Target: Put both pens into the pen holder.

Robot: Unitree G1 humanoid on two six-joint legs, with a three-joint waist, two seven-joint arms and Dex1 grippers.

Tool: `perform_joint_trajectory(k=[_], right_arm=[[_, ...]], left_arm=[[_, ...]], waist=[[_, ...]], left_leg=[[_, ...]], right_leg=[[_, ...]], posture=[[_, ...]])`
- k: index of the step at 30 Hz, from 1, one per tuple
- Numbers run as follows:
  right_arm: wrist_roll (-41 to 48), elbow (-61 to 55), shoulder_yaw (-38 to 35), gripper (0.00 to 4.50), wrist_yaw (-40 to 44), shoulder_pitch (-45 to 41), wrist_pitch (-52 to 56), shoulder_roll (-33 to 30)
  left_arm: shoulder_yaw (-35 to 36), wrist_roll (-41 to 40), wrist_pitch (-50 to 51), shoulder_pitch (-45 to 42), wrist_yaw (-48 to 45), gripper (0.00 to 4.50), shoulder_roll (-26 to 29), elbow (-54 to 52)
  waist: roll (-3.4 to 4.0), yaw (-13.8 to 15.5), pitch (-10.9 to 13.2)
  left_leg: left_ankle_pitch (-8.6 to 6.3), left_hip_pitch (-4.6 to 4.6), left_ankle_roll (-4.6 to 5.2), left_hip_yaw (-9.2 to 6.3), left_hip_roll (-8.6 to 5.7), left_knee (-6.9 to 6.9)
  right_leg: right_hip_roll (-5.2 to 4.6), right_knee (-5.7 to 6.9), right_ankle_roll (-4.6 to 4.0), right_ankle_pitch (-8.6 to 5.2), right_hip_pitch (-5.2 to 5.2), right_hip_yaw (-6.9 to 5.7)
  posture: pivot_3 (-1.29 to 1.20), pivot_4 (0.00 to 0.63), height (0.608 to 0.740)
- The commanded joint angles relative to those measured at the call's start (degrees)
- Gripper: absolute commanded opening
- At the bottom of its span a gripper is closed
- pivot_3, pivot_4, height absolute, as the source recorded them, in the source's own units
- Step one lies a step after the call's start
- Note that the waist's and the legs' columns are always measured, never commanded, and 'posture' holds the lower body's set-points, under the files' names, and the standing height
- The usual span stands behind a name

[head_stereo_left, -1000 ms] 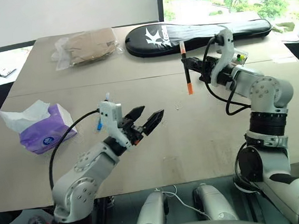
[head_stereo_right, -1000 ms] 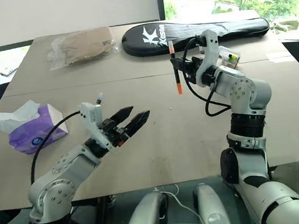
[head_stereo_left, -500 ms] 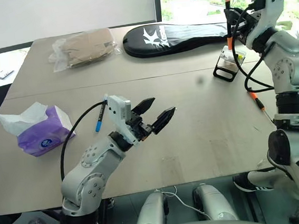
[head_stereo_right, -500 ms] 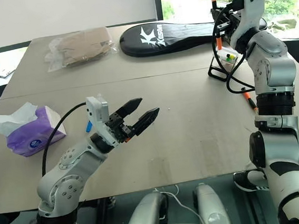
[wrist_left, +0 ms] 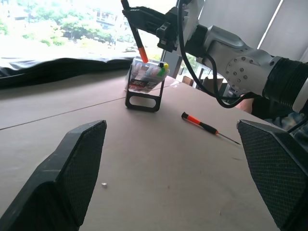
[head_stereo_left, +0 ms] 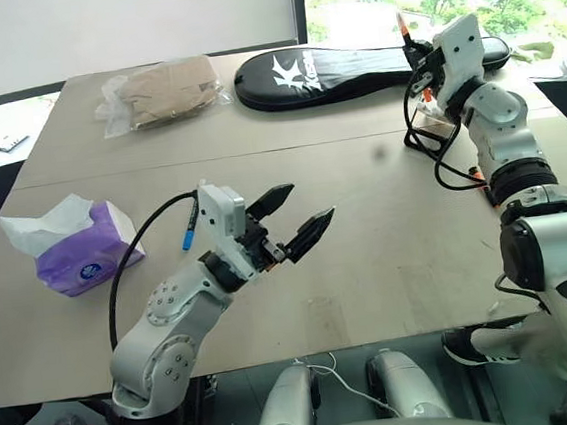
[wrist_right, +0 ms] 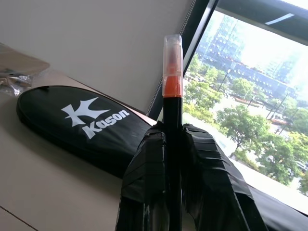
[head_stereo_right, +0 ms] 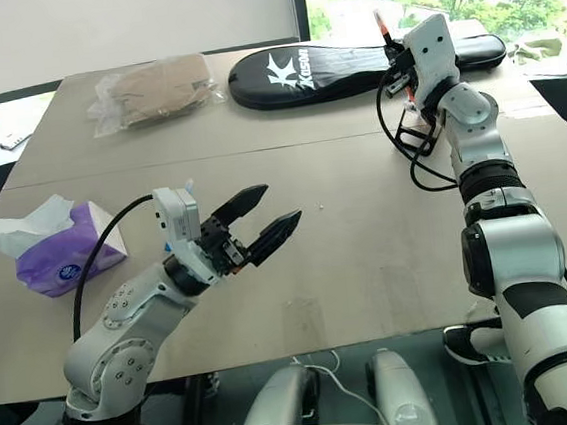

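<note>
My right gripper [head_stereo_left: 418, 62] is shut on a slim pen [wrist_right: 172, 67] that has an orange band under a clear cap. It holds the pen nearly upright over the pen holder [wrist_left: 147, 79], a clear cup on a black frame at the table's far right. The pen's lower orange end [wrist_left: 143, 54] is right at the cup's open top. A screwdriver [wrist_left: 204, 127], orange and black with a thin metal tip, lies flat on the table beside the holder. My left gripper [head_stereo_left: 306, 202] hovers open and empty above the middle of the table, well away from both.
A black racket bag [head_stereo_left: 330, 67] lies along the far edge behind the holder. A clear bag of tan material [head_stereo_left: 161, 89] sits at the far left. A purple tissue pack [head_stereo_left: 71, 253] is at the near left, with a thin blue-tipped stick [head_stereo_left: 187, 232] beside it.
My right gripper carried the pen from over the table's middle to the far right, above the holder, turning it as it went. The left gripper stayed open and barely moved.
</note>
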Motion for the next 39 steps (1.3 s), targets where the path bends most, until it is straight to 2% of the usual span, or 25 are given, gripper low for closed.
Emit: perform_joint_trajectory(k=[1,18,20,21,26,28,33,36,39], right_arm=[[-1.31,1.19,0.20,0.04,-1.88,-2.23,-3.83,-1.20],[-3.53,6.50,-0.48,0.04,-8.28,-1.24,-8.51,-2.11],[-2.48,6.47,-1.30,0.93,-7.30,-0.78,-8.54,-2.16],[-2.16,6.33,-1.60,1.19,-7.10,-0.42,-8.70,-2.29],[-1.16,4.92,-3.01,3.67,-7.61,1.91,-9.61,-3.29],[-0.89,4.29,-3.33,4.46,-7.83,2.89,-9.83,-3.59],[-0.17,-0.19,-3.41,4.46,-6.38,6.36,-9.21,-4.35],[1.62,-8.23,-2.41,4.46,-0.39,9.13,-5.07,-4.10],[5.21,-23.15,0.06,4.46,8.10,13.23,11.15,-3.23]], left_arm=[[1.29,0.06,-1.41,0.50,0.31,4.50,0.28,-3.47],[1.84,1.72,-4.59,3.02,-1.74,4.50,0.98,-2.44],[2.04,1.83,-4.90,3.34,-1.93,4.50,1.20,-2.44],[2.17,1.85,-5.04,3.57,-2.01,4.50,1.27,-2.45],[2.24,2.18,-5.62,4.40,-2.64,4.50,1.40,-2.16],[2.16,2.30,-5.72,4.35,-2.88,4.50,1.34,-1.92],[1.40,2.45,-5.04,2.88,-2.88,4.50,1.04,-1.22],[1.25,2.19,-4.21,1.80,-2.19,4.50,1.06,-1.29],[1.15,2.21,-3.82,1.68,-1.74,4.50,0.91,-1.12]], waist=[[0.00,0.00,0.00],[0.00,-0.08,0.00],[0.00,-0.06,0.00],[0.00,-0.04,0.00],[0.00,0.02,0.00],[0.00,0.01,0.00],[0.00,0.02,0.00],[0.01,-0.17,0.00],[0.01,-0.15,0.00]], left_leg=[[0.01,0.00,-0.02,0.00,0.00,0.00],[0.03,0.03,-0.05,0.02,0.01,0.00],[0.03,0.03,-0.05,0.01,0.01,0.00],[0.02,0.03,-0.03,0.01,0.01,0.00],[-0.01,0.03,0.02,0.01,0.01,0.00],[-0.01,0.03,0.01,0.01,0.01,0.00],[-0.04,0.03,0.07,0.01,0.01,0.00],[-0.05,0.04,0.08,0.04,0.02,0.01],[-0.05,0.06,0.08,0.05,0.08,0.00]], right_leg=[[0.00,0.00,0.00,0.00,0.00,0.00],[0.01,0.00,0.00,0.00,0.02,0.03],[0.01,0.00,0.00,0.00,0.02,0.02],[0.01,0.00,0.00,0.00,0.02,0.01],[0.00,-0.01,0.00,0.00,0.04,0.02],[0.00,-0.01,0.00,0.00,0.04,0.02],[0.01,0.00,0.00,0.00,0.04,0.01],[0.02,0.01,0.00,0.00,0.04,0.03],[0.05,0.03,0.00,0.00,0.04,0.05]], posture=[[0.00,0.150,0.740],[0.00,0.150,0.740],[0.00,0.150,0.740],[0.00,0.150,0.740],[0.00,0.150,0.740],[0.00,0.150,0.740],[0.00,0.150,0.740],[0.00,0.150,0.740],[0.00,0.150,0.740]])
